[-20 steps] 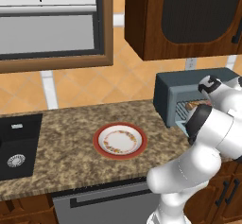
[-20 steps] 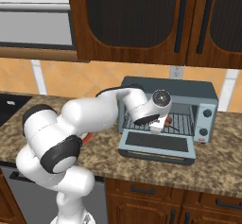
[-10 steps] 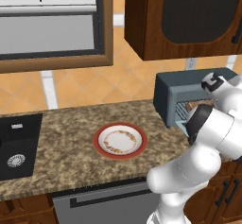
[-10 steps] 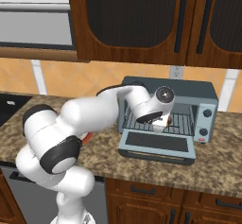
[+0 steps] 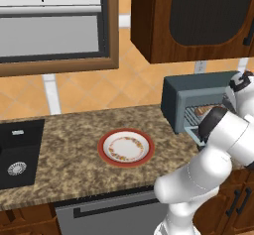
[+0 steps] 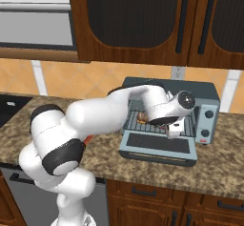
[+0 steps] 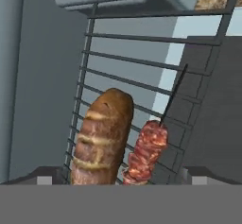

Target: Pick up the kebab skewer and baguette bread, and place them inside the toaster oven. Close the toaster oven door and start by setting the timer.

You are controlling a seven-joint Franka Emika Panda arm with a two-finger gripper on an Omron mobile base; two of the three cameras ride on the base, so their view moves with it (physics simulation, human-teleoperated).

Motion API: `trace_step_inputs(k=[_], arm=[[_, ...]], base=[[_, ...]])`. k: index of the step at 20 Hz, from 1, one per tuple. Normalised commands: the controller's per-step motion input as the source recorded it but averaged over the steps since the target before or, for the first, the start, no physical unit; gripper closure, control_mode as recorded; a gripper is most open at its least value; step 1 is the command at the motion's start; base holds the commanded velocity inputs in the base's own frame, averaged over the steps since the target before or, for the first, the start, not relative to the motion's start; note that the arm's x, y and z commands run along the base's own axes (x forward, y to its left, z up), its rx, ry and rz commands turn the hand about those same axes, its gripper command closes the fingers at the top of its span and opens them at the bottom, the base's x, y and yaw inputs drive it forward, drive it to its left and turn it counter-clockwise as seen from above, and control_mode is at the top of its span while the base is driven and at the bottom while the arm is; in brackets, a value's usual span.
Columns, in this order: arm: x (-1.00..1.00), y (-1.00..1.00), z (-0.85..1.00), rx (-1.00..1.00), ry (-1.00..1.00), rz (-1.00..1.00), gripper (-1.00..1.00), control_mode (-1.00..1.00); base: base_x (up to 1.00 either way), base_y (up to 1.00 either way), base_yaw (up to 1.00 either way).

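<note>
The toaster oven [image 6: 143, 84] stands on the counter with its door [image 6: 157, 144] dropped open and flat. On its wire rack [image 7: 142, 62] the baguette bread [image 7: 101, 135] and the kebab skewer [image 7: 147, 150] lie side by side, the skewer's thin stick pointing away from me. My gripper [image 7: 120, 178] hangs just in front of them, open, with nothing between its fingers. From the right base view the gripper [image 6: 174, 130] sits over the open door at the oven's mouth. A bit of the bread [image 5: 202, 111] shows inside the oven [image 5: 191, 97].
An emptied red-rimmed plate [image 5: 125, 147] lies mid-counter, left of the oven. A dark sink [image 5: 15, 154] is at the far left. The oven's control panel [image 6: 207, 120] with knobs is at its right. Wooden cabinets hang above.
My hand has shifted right along the oven's mouth and drawn back a little. The bread and skewer stay on the rack.
</note>
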Motion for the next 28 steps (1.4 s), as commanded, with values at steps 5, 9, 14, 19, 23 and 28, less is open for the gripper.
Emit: trace_step_inputs(k=[5,9,14,19,23,28], arm=[[-0.42,-0.18,0.00,-0.06,0.00,0.59,-1.00,-1.00],[-0.17,0.10,-0.17,-0.13,0.00,0.70,-1.00,-1.00],[-0.33,0.48,-0.36,-0.16,-0.03,0.47,-1.00,-1.00],[-0.14,0.66,-0.26,-0.19,-0.02,0.20,-1.00,-1.00],[-0.18,0.48,-0.03,-0.11,-0.02,0.07,-1.00,-1.00],[-0.11,0.33,-0.04,-0.13,-0.31,0.03,-1.00,-1.00]], base=[[0.00,0.00,0.00],[0.00,0.00,0.00],[0.00,0.00,0.00],[0.00,0.00,0.00],[0.00,0.00,0.00],[0.00,0.00,0.00]])
